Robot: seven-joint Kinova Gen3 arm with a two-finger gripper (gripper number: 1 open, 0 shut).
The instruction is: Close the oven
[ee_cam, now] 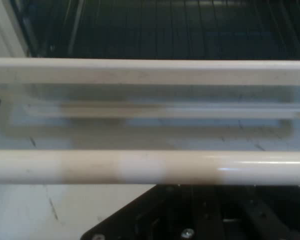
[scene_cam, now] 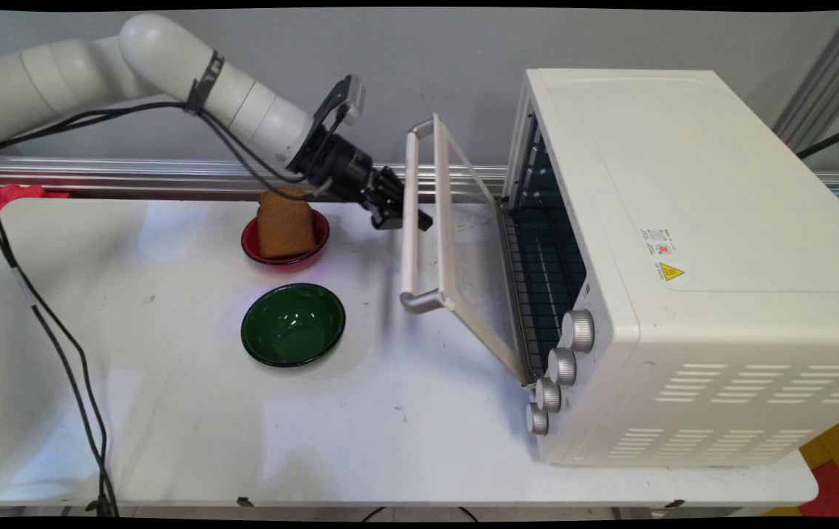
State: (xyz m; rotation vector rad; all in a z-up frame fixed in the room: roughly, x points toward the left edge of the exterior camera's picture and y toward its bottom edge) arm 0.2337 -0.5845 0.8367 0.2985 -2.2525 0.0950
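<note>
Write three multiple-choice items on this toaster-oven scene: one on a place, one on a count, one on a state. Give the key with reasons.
1. Where does the brown bread loaf stand?
A. In the red bowl
B. In the green bowl
C. On the oven rack

2. How many knobs does the toaster oven have?
A. Two
B. Four
C. Six

3. How is the oven door?
A. Shut
B. Partly open
C. Removed

Key: 1 A, the loaf fills the red bowl; 2 B, four silver knobs line the front; 3 B, the door leans outward, with the gripper at its handle.
</note>
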